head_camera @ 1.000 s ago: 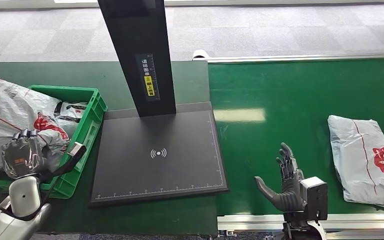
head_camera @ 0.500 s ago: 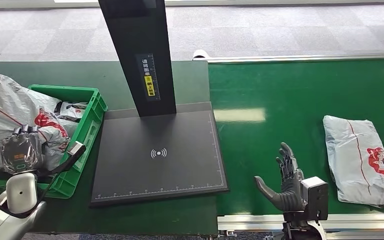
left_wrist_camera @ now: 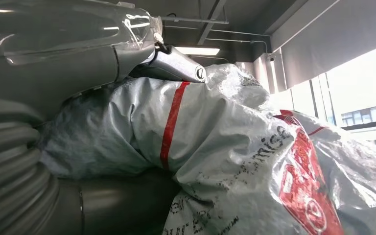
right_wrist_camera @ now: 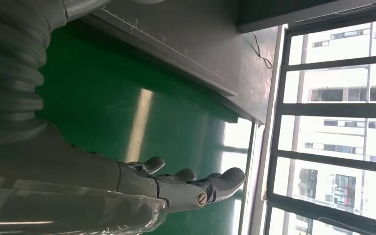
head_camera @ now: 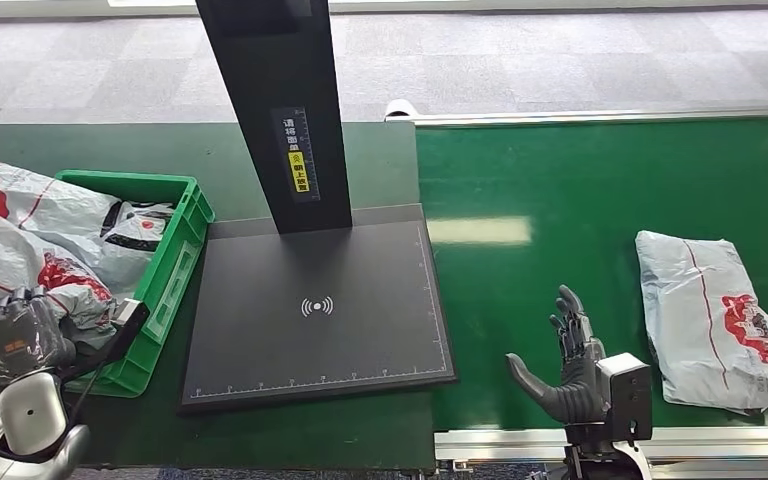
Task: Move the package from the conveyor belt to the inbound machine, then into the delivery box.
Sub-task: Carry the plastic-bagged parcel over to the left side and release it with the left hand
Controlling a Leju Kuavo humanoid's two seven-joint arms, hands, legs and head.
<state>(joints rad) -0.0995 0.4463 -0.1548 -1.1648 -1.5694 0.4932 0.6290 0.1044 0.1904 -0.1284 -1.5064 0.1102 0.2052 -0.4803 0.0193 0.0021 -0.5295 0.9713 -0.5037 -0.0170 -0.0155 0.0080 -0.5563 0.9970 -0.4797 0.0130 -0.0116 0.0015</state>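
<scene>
Since the earlier head frames, the grey poly mailer package on the conveyor belt had drifted toward the right robot hand, and the left robot hand had drawn back with its bag toward the near edge of the green delivery box.

Right robot hand: fingers apart and upright, palm facing the scan plate, nothing held; it hovered over the belt near the front rail, with a clear gap of bare belt between it and the mailer.

Left robot hand: the left wrist view showed a finger and thumb wrapped on a crinkled grey bag with red print, so it had that bag gripped over the delivery box, among other bags piled there.

Handling judgement: the package looked light, soft and floppy, with a slick film skin and a low flat profile. It would likely sag and slide if pinched at one corner. The better hold seemed to be across the near long edge, or a scoop under the side, gathering film so the contents bunch in the palm.

Surroundings: the inbound machine's black scan plate lay between belt and box, its upright post at the far side. A carry from the belt should pass low over the plate's near half to avoid the post.
</scene>
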